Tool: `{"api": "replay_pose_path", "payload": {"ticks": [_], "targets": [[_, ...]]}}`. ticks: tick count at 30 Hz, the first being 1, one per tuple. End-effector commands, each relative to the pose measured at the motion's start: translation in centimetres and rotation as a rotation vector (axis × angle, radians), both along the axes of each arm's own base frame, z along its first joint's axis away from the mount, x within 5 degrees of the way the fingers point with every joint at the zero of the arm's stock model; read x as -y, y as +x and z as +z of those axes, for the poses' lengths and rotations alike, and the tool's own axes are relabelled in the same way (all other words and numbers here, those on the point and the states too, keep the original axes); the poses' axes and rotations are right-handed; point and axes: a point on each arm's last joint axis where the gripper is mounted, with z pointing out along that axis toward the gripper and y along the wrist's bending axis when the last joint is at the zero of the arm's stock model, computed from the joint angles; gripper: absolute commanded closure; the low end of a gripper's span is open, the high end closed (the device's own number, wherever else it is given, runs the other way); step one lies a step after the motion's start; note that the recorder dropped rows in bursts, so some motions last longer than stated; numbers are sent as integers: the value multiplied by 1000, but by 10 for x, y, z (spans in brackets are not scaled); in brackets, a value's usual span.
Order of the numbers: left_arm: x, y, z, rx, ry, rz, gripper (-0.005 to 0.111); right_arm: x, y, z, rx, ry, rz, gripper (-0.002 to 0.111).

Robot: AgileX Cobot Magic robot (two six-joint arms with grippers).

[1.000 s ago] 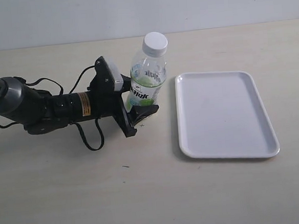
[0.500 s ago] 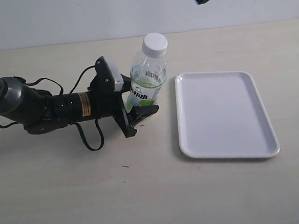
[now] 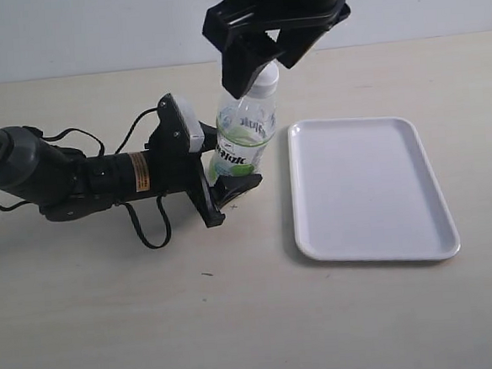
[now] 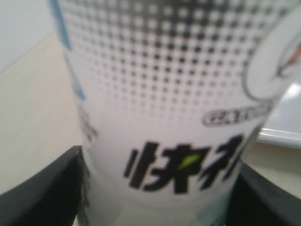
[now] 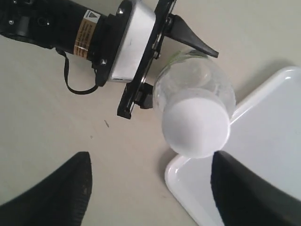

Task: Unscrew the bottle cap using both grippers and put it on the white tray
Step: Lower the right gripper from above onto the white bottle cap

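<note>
So here's where we're at. The bottle [image 3: 242,134] stands upright on the table [image 3: 239,320], toward the far edge and roughly mid-width. The bottle cap [image 3: 266,80] sits on its neck, not off yet as far as we can judge.

The left gripper [image 3: 224,165] lies low along the table and is clamped on the lower part of the bottle. Its own camera shows 1 black jaw tight against each side of the label. We read that as the anchor: it's there so the bottle can't spin when the cap gets twisted.

The right gripper [image 3: 263,72] hangs over the cap with its jaws spread apart, gripping nothing. From its wrist view the cap lies between the 2 fingers [image 5: 56,193] but off-centre, closer to 1 of them. We'd guess it wants a small nudge sideways before closing. How much height is left between fingers and cap, we can't tell.

The white tray [image 3: 364,185] lies just beside the bottle, toward the right edge of the table, with nothing in it. Nothing sits between the bottle and the tray.

The cable [image 3: 148,233] loops on the left side, well apart from the tray. The left gripper's nearer jaw pokes out past the bottle toward the tray's rim, close but not touching.
</note>
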Motion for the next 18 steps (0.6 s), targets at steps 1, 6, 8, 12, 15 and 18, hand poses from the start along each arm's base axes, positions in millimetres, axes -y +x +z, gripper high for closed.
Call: {"api": "replay_pose_path", "payload": {"ticks": [1,6,8,12,15,18], "targets": [[0,-3,-5,-9,58,-3,107,-2,6,-9,-17,-21,-29,39],[0,-3,-4,-8,47,-6,107,-3,12,-11,15,-19,-68,40],[0,-3,-4,-8,45,-7,107,-2,15,-10,49,-15,-86,41],[0,-3,-4,-8,45,-7,107,-4,18,-8,84,4,-92,43],[0,-3,-4,-8,45,-7,107,-4,18,-9,78,2,-90,43],[0,-3,-4,-8,45,-7,107,-4,18,-9,80,-1,-82,44]]}}
